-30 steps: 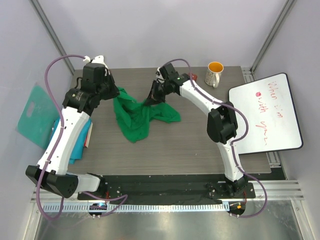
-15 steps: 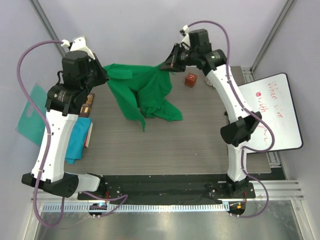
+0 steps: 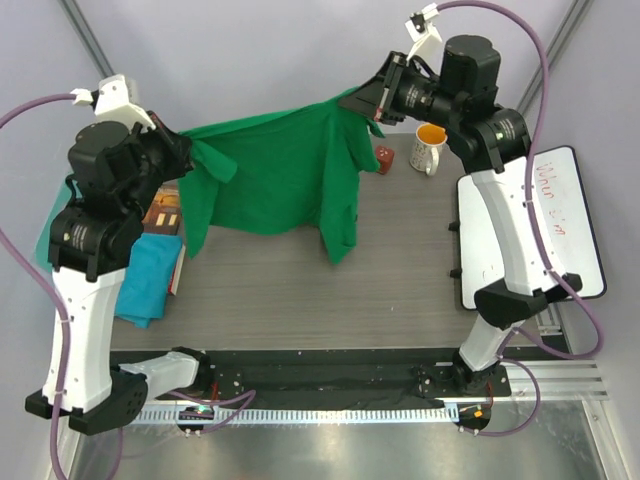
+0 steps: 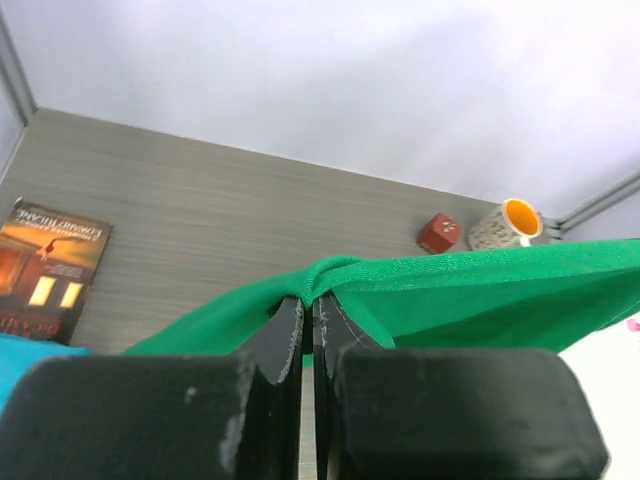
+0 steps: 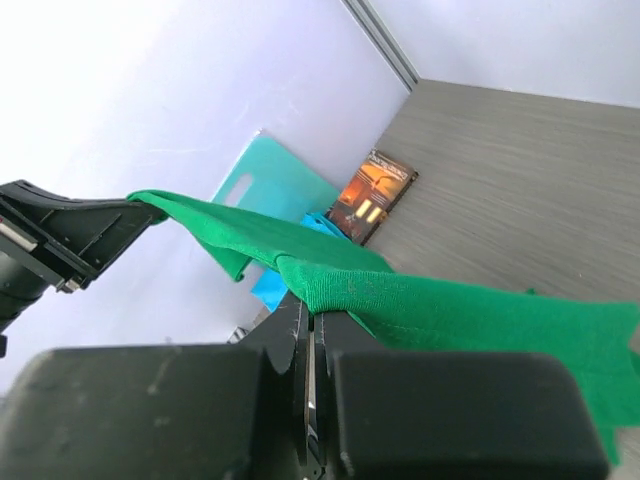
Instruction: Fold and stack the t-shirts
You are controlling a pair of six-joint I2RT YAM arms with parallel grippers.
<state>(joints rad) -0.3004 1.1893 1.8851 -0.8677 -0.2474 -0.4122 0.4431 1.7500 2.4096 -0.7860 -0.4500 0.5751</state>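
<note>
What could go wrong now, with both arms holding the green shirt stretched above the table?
The green t-shirt hangs near the mug and the red cube; laying it down could sweep them. The left gripper and right gripper each pinch only a thin fold of edge, so a pull may slip one free. One side dangles lower and may land creased.
</note>
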